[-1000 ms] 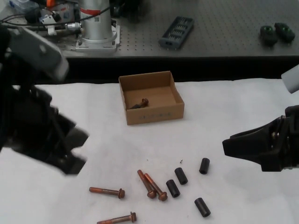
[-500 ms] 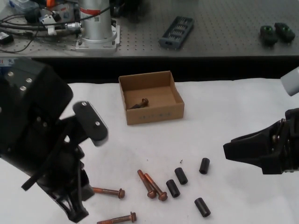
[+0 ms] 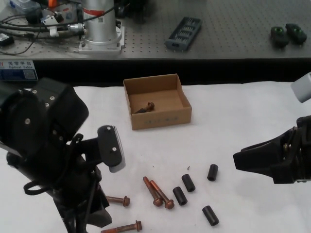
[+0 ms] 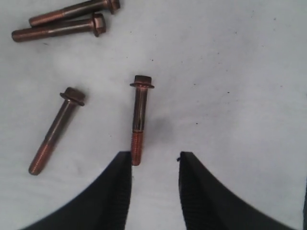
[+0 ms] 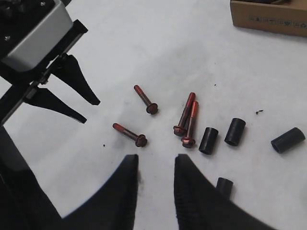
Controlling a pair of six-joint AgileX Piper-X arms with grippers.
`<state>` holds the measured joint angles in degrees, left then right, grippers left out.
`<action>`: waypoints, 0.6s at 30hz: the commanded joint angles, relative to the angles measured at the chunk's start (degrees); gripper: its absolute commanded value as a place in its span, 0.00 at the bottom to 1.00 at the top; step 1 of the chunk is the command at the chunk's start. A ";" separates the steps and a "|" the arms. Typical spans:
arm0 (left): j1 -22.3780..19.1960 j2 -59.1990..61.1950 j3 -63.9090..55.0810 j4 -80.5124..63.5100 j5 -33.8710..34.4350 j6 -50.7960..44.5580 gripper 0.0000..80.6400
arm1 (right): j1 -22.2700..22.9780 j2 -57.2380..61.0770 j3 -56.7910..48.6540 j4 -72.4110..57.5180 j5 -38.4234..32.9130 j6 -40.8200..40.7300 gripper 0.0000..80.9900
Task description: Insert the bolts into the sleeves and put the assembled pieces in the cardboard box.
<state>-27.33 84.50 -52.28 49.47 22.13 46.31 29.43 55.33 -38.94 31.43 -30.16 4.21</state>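
Four copper bolts point(image 3: 162, 194) lie loose on the near part of the white cloth point(image 3: 233, 111), with four black sleeves point(image 3: 188, 182) just to their right. Another bolt point(image 3: 144, 108) lies inside the cardboard box point(image 3: 160, 118) farther off. My left gripper point(image 4: 153, 160) hangs over the leftmost bolts, fingers apart and empty, one threaded tip point(image 4: 136, 154) just beside a fingertip. My right gripper point(image 5: 156, 163) hovers at the right, fingers parted, holding nothing.

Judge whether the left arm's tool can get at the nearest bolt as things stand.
Probably yes: the left tool hangs open just short of that bolt, with nothing but bare cloth between them.
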 commanded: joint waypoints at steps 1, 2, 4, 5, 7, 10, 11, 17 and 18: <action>-0.02 2.25 -0.23 -0.58 -0.46 1.23 0.37 | 0.11 -0.01 -0.61 -0.02 -0.18 0.10 0.26; -0.02 3.18 -0.23 -0.58 -0.69 1.23 0.37 | 0.11 -0.01 -0.61 -0.02 -0.18 0.10 0.26; -0.02 4.34 -0.23 -0.58 -1.04 1.23 0.37 | 0.11 -0.01 -0.61 -0.02 -0.18 0.79 0.26; -0.19 4.88 -0.23 -1.09 -1.43 1.23 0.37 | 0.11 -0.01 -0.61 -0.02 -0.28 1.52 0.26; -0.55 5.69 -0.23 -2.77 -4.20 0.76 0.37 | 0.11 -0.01 -0.61 -0.02 -0.36 2.37 0.26; -1.31 6.48 -0.23 -4.72 -6.49 0.77 0.37 | 0.11 -0.01 -0.61 -0.02 -0.36 2.58 0.26; -1.55 6.58 -0.23 -5.39 -6.48 0.77 0.37 | 0.11 -0.01 -0.61 -0.02 -0.36 2.58 0.26; -3.52 6.61 -0.23 -8.39 -6.94 0.20 0.37 | 0.11 -0.01 -0.61 -0.02 -0.36 2.58 0.26; -3.68 6.61 -0.23 -8.69 -6.94 0.20 0.37 | 0.11 -0.01 -0.61 -0.02 -0.36 2.58 0.26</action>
<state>-29.57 90.94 -52.28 43.32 16.01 46.93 29.43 55.33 -38.94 31.44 -30.16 6.80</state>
